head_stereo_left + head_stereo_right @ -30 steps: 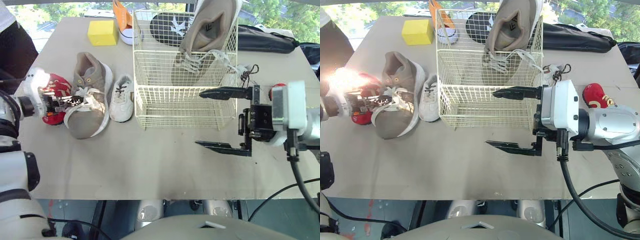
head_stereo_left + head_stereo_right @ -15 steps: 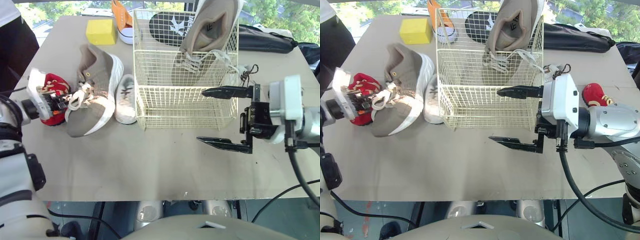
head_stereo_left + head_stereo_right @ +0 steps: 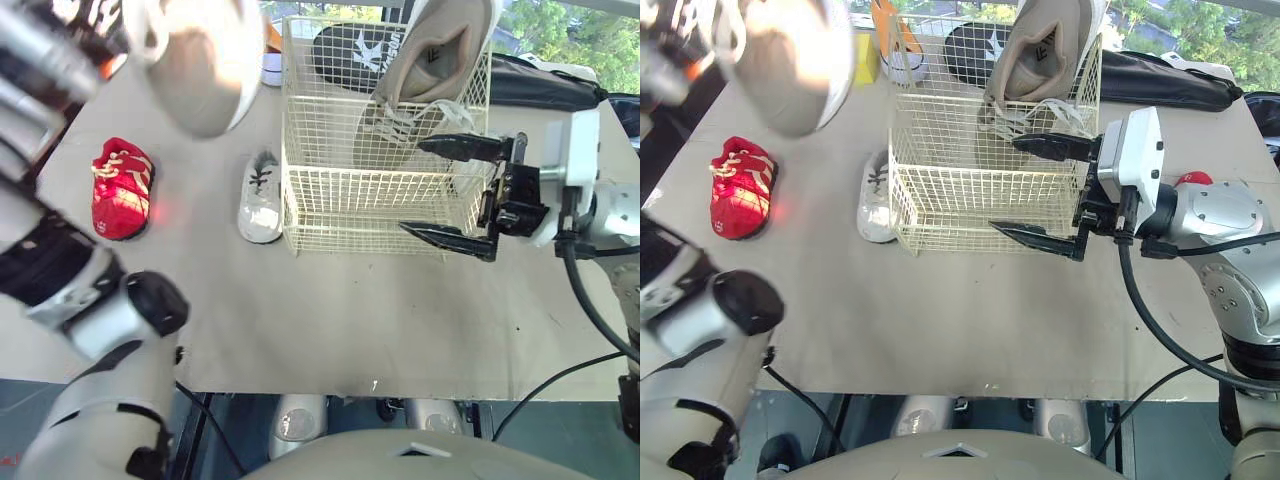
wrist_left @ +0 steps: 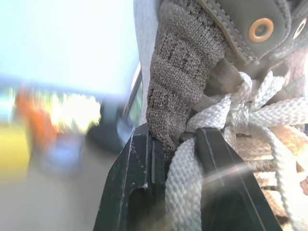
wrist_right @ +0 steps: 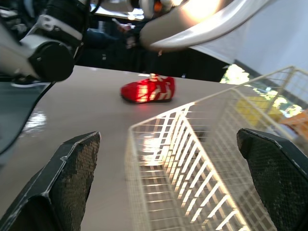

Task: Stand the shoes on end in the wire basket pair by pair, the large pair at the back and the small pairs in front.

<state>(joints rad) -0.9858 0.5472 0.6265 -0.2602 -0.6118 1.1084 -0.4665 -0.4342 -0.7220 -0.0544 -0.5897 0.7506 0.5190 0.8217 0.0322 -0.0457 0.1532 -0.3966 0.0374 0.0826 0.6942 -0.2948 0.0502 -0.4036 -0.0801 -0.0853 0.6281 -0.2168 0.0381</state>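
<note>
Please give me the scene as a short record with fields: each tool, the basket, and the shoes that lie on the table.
left tool: shut on the tongue and laces of the raised grey shoe, held high over the table's left side
right tool: open, at the basket's front right
basket: standing grey shoe on end at the back
table: red shoe far left; white shoe beside the basket's left wall

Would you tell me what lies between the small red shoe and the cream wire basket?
A small white lace-up shoe lies there, nearer the cream wire basket than the small red shoe, per the left eye view.
</note>
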